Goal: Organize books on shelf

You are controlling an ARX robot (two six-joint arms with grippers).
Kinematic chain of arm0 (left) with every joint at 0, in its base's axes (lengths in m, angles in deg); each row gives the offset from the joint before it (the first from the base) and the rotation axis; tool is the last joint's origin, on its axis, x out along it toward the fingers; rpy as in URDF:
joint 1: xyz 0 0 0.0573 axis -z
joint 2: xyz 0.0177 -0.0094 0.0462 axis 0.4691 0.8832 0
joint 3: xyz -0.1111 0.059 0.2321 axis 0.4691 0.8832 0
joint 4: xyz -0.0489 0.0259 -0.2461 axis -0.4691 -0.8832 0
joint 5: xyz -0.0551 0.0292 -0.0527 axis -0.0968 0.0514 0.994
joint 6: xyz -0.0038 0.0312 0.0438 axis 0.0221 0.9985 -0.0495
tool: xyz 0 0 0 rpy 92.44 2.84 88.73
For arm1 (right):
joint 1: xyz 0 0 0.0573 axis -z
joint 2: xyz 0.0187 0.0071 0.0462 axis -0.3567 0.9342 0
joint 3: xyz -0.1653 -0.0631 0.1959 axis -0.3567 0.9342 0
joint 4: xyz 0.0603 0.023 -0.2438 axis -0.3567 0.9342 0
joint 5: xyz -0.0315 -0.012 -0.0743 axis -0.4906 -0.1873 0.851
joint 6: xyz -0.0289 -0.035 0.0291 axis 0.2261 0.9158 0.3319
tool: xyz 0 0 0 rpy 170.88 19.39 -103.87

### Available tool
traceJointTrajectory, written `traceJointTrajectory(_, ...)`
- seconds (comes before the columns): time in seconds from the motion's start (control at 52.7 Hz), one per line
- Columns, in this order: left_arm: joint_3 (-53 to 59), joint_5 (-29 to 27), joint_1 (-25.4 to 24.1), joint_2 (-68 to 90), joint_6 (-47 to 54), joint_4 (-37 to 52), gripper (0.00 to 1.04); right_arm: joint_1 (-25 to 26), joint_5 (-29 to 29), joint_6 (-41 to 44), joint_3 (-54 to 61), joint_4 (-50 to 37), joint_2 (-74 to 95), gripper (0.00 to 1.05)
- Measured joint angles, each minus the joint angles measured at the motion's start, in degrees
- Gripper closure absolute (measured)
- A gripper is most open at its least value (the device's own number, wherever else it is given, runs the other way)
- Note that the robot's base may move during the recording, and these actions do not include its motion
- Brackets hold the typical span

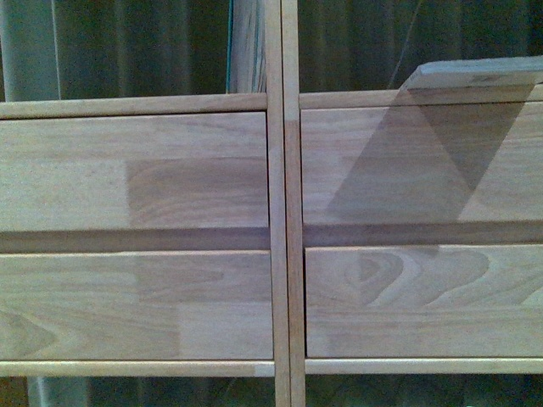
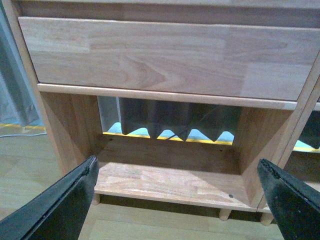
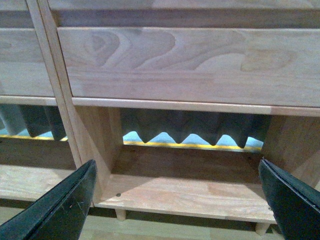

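Neither claw carries anything, so the step in hand looks like the reach for a book. The front view shows two on the shelf (image 1: 136,106). The upright book (image 1: 248,47) stands at the top centre of the frame, just left of the double post (image 1: 282,203). The slanted book (image 1: 475,75) lies at the upper right, above the right-hand drawers (image 1: 416,170), its greyish edge towards the camera. It seems the likelier target.

To do this well, the robot should first lift an arm clear of the drawer fronts. It should then meet the book's free end squarely and close across its thickness rather than its width, gently enough not to push it out through the open back.

The left claw (image 2: 177,162) is spread wide and empty, aimed into a bottom compartment under a drawer. The right claw (image 3: 176,162) is just as wide and empty, facing the neighbouring bottom compartment. Both appear to sit well below the books.
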Motion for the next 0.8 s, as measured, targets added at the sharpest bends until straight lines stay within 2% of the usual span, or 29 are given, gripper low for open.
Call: traceJointTrajectory(0.796,0.0,0.0,0.0,0.0,0.0,0.0,0.07,0.0,0.0,0.0,0.0,0.0,0.0,0.07)
